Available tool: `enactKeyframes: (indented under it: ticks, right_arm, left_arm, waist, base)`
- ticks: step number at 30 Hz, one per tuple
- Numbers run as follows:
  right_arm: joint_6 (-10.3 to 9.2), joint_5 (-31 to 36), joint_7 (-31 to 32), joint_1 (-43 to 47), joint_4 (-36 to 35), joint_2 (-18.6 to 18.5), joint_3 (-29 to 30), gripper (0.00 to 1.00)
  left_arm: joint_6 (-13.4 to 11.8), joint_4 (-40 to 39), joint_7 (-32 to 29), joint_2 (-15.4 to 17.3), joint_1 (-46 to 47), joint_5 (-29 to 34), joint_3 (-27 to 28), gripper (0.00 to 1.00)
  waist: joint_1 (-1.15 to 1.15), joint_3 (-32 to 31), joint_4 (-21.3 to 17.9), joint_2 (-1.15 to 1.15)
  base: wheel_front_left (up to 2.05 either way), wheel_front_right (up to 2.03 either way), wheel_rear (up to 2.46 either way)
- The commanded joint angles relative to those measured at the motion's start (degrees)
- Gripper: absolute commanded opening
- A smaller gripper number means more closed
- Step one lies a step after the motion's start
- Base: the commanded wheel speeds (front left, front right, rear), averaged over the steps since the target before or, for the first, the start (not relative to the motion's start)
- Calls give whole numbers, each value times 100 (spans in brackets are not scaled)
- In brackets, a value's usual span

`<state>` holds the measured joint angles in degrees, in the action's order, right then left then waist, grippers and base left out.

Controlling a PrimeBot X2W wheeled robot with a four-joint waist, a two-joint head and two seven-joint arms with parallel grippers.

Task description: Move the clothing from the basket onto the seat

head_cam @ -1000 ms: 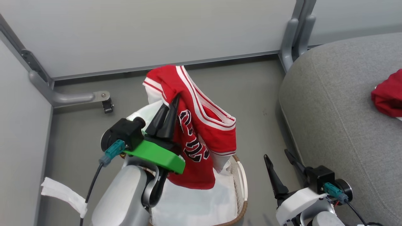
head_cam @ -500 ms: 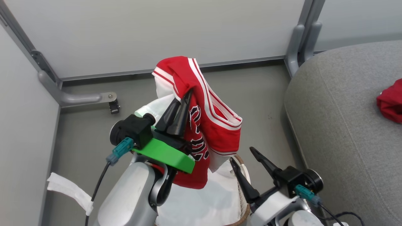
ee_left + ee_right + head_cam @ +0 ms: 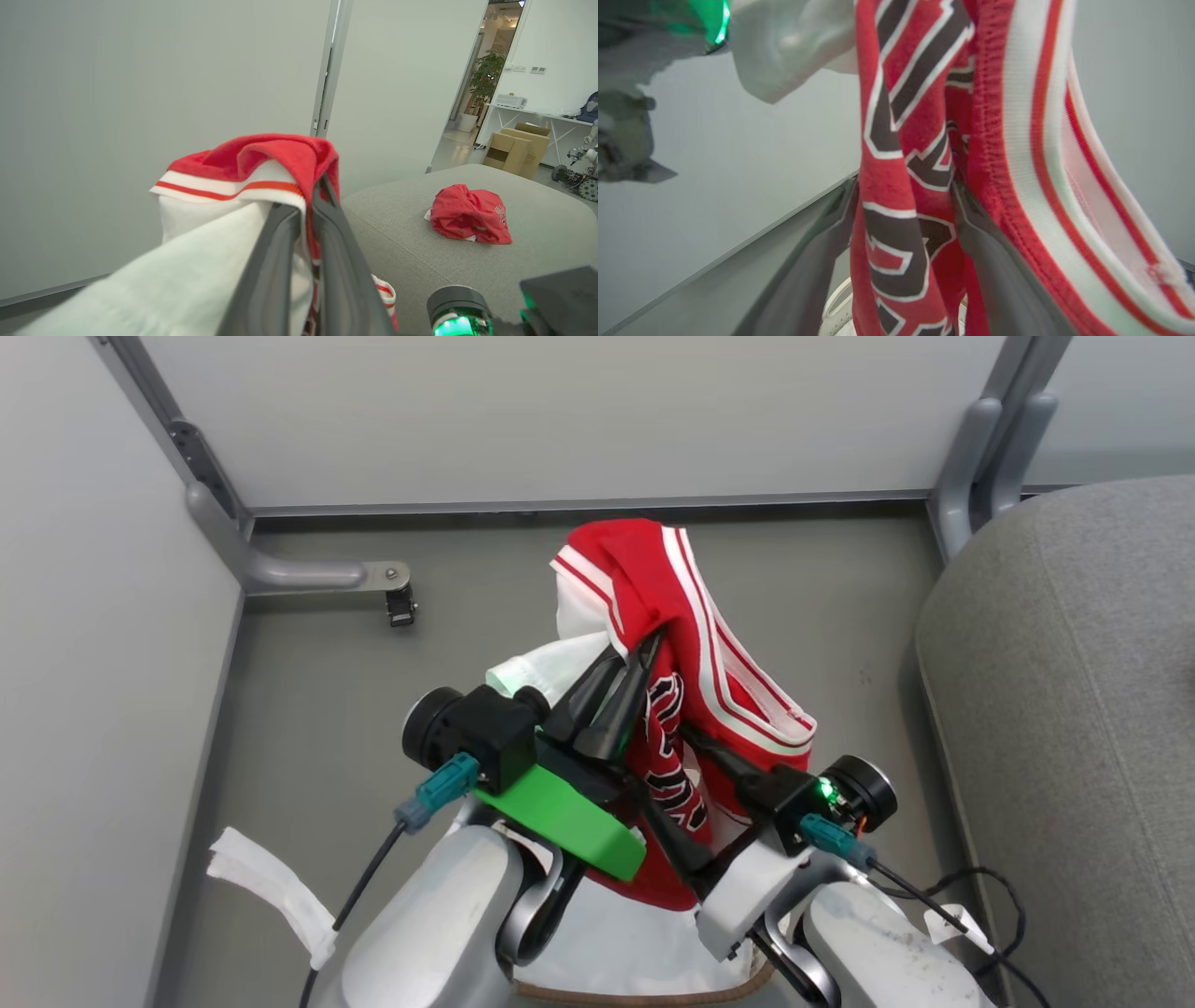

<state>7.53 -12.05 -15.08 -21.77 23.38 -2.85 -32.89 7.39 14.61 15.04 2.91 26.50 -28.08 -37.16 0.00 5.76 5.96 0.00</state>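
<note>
While the left tool (image 3: 652, 639) is clamping the jersey (image 3: 686, 602) above the basket (image 3: 653, 997), the right tool (image 3: 663, 761), jaws apart, is straddling its hanging folds; limp and light, it is likely needing a mid-cloth pinch, seat (image 3: 1074, 709) at 3 o'clock.

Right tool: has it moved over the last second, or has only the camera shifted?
Yes. Judged against the seat, the right tool has swung left, away from its edge, to the hanging jersey. Its open fingers now straddle the lettered fabric.
</note>
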Motion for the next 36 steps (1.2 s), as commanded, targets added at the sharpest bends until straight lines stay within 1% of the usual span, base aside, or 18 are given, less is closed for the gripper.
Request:
enactKeyframes:
  ticks: [1, 2, 3, 4, 5, 8, 12, 13, 14, 15, 20, 23, 25, 31, 36]
  right_arm:
    - [-7, -11, -13, -140, 104, -24, 0, 100]
    - [-8, -36, -12, -170, 222, -24, 3, 94]
    - [-7, -59, -12, -189, 311, -26, -3, 73]
    - [-7, -134, -12, -210, 392, -24, -19, 24]
    - [-7, -200, -12, -227, 441, -23, -69, 0]
    - [-8, -342, -13, -271, 450, -29, -126, 0]
    - [-8, -321, -12, -143, 332, -26, 43, 0]
    - [-8, -312, -13, -113, 298, -29, 106, 0]
    - [-7, -249, -12, -96, 251, -27, 147, 0]
    - [-7, -225, -12, -78, 203, -19, 188, 0]
    - [-8, -104, -13, 37, -29, -27, 330, 0]
    - [-7, -155, -13, 117, -158, -30, 617, 0]
    - [-7, -200, -12, 186, -292, -16, 764, 0]
    - [-8, -82, -12, 307, -623, -26, 882, 0]
    - [-7, -122, -13, 373, -782, -17, 991, 0]
  left_arm:
    - [15, -63, 21, 11, 79, -49, -41, 0]
    - [12, -87, 21, 10, 80, -100, -90, 0]
    - [6, -103, 21, 8, 75, -149, -126, 0]
    - [-8, -127, 20, 8, 70, -194, -162, 0]
    - [-20, -143, 21, 10, 68, -212, -185, 0]
    - [-61, -127, 21, 8, 55, -223, -215, 0]
    - [-105, -83, 20, 9, 37, -76, -92, 0]
    - [-120, -106, 20, 8, 26, -59, -51, 7]
    - [-135, -122, 20, 9, -3, -35, -7, 70]
    - [-147, -125, 20, 10, -34, 12, 39, 100]
    - [-154, -50, 14, 9, -136, 240, 243, 100]
    - [-137, 22, 14, 11, -176, 347, 345, 100]
    - [-121, 60, 14, 10, -233, 396, 438, 100]
    - [-78, 193, 13, 12, -302, 556, 632, 100]
    - [-31, 376, 13, 16, -274, 683, 714, 100]
  waist:
    - [0, 57, 137, 0]
    - [0, 54, 169, 0]
    - [0, 47, 191, 0]
    - [0, 37, 214, 0]
    - [0, 29, 227, 0]
    - [0, 11, 238, 0]
    - [0, 74, 153, 0]
    - [0, 94, 123, 0]
    - [0, 118, 78, 0]
    - [0, 139, 27, 0]
    - [0, 236, -362, 0]
    - [0, 282, -656, 0]
    - [0, 311, -908, 0]
    - [0, 477, -1704, 0]
    - [0, 637, -2357, 0]
  base:
    - [0, 0, 0]
    - [0, 0, 0]
    - [0, 0, 0]
    - [0, 0, 0]
    - [0, 0, 0]
    - [0, 0, 0]
    - [0, 0, 0]
    - [0, 0, 0]
    - [0, 0, 0]
    - [0, 0, 0]
    - [0, 0, 0]
    - [0, 0, 0]
    - [0, 0, 0]
    - [0, 0, 0]
    - [0, 0, 0]
